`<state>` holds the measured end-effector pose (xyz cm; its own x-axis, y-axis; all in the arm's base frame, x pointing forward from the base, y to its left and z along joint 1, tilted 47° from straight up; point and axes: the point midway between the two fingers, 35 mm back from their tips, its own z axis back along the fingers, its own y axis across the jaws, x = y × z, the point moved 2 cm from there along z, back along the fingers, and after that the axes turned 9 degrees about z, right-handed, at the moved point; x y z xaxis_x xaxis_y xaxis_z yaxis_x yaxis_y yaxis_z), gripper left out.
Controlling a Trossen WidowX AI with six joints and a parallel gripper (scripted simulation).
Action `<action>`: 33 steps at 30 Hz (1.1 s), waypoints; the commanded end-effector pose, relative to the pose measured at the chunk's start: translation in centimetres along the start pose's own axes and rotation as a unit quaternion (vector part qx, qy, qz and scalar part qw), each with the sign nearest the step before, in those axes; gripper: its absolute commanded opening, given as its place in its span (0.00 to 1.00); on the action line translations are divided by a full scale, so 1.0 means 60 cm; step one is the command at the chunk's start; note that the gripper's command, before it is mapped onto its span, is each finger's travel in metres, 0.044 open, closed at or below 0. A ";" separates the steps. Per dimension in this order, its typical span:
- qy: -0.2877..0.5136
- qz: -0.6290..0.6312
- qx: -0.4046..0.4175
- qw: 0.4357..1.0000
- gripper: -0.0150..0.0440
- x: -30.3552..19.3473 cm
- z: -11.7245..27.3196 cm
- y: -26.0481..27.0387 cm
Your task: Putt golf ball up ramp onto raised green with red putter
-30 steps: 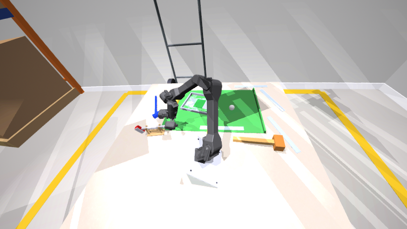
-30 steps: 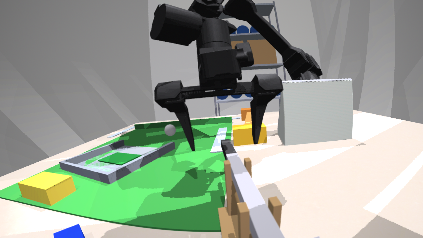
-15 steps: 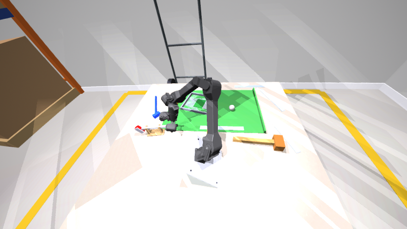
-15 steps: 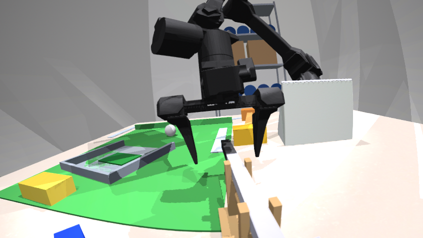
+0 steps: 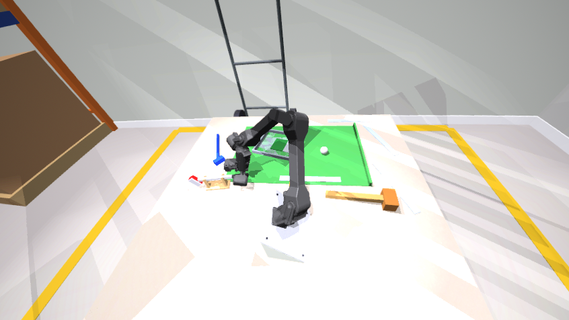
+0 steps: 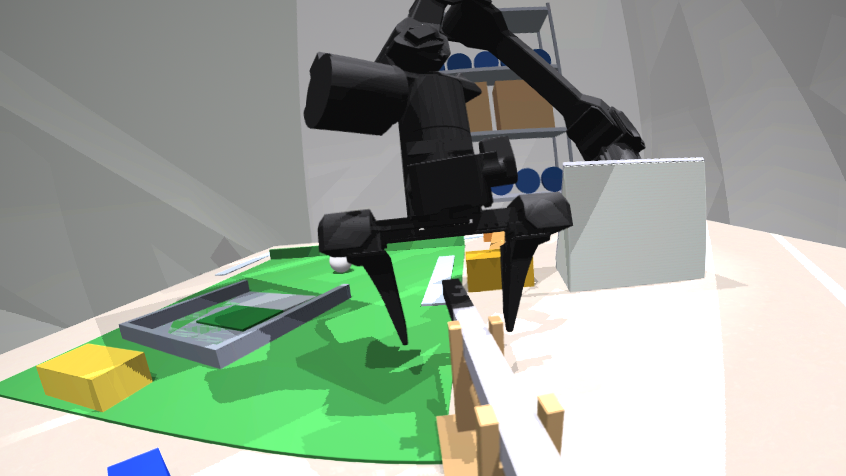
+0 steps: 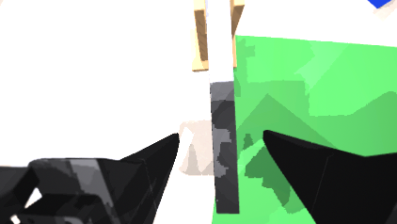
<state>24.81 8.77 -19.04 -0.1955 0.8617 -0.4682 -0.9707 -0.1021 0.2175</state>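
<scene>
The red putter has a red head [image 5: 193,178] at the left, a pale shaft [image 6: 478,343] [image 7: 220,42] and a dark grip end [image 6: 457,297] [image 7: 225,155]. It lies across a wooden stand [image 5: 216,185] [image 6: 486,435] [image 7: 201,40]. My gripper [image 6: 457,336] [image 7: 219,136] is open, with one finger on each side of the grip end; neither finger touches it. In the top view the fingertips are hard to make out. The white golf ball [image 5: 324,150] [image 6: 339,265] rests on the green mat [image 5: 342,171] [image 6: 354,438]. The raised green [image 5: 279,144] [image 6: 239,317] sits inside a grey-walled frame [image 6: 171,350].
A blue mallet [image 5: 218,160] [image 6: 139,462] lies beyond the stand. A yellow block [image 6: 94,378] stands at the mat's corner, another yellow block [image 6: 489,273] near the arm's base. An orange mallet [image 5: 389,200] lies right of the base. A grey panel [image 6: 635,227] stands by the base.
</scene>
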 end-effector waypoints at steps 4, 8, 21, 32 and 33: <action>0.000 -0.001 -0.001 1.000 0.60 0.000 0.001 -0.001; 0.000 -0.001 -0.001 1.000 0.42 0.000 0.001 -0.001; -0.001 0.000 -0.001 1.000 0.25 0.007 0.022 -0.005; -0.002 0.001 0.000 1.000 0.25 0.044 0.160 -0.007; -0.002 0.001 0.000 1.000 0.25 0.045 0.162 -0.007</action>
<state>25.58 14.01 -14.00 -0.2072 0.8547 -0.4760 -0.9665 -0.1034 0.2351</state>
